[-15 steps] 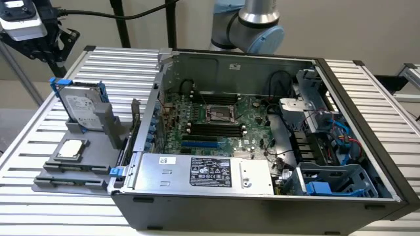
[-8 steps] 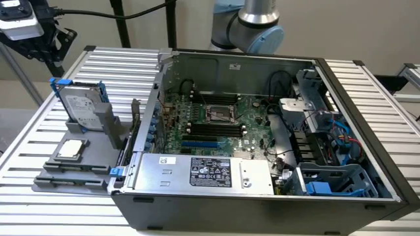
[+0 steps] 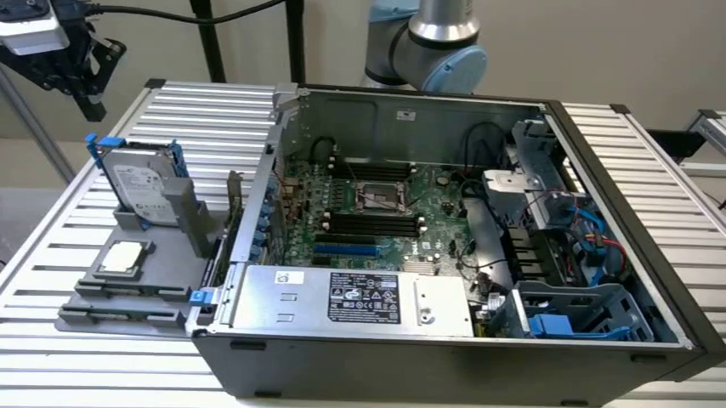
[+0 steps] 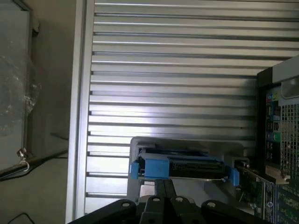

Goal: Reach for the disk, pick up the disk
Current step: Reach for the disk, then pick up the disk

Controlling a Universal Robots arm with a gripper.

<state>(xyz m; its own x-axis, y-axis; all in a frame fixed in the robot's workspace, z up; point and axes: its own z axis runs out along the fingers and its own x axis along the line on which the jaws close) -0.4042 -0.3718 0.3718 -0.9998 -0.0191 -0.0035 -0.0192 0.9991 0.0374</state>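
Observation:
The disk (image 3: 142, 183) is a silver-grey hard drive in a bright blue carrier. It stands upright on its edge in a slot of the grey fixture (image 3: 125, 293) at the exterior view's left. My gripper (image 3: 90, 104) hangs high above and behind it, well apart from it, with nothing held. In the wrist view the disk's (image 4: 182, 165) top edge and blue frame lie just beyond my black fingertips (image 4: 163, 185), which sit together, shut.
An open computer case (image 3: 454, 340) with its motherboard (image 3: 375, 204) and power supply (image 3: 352, 297) stands right beside the fixture. A small silver processor chip (image 3: 122, 257) lies on the fixture in front of the disk. Everything rests on a slatted aluminium table (image 3: 204, 106).

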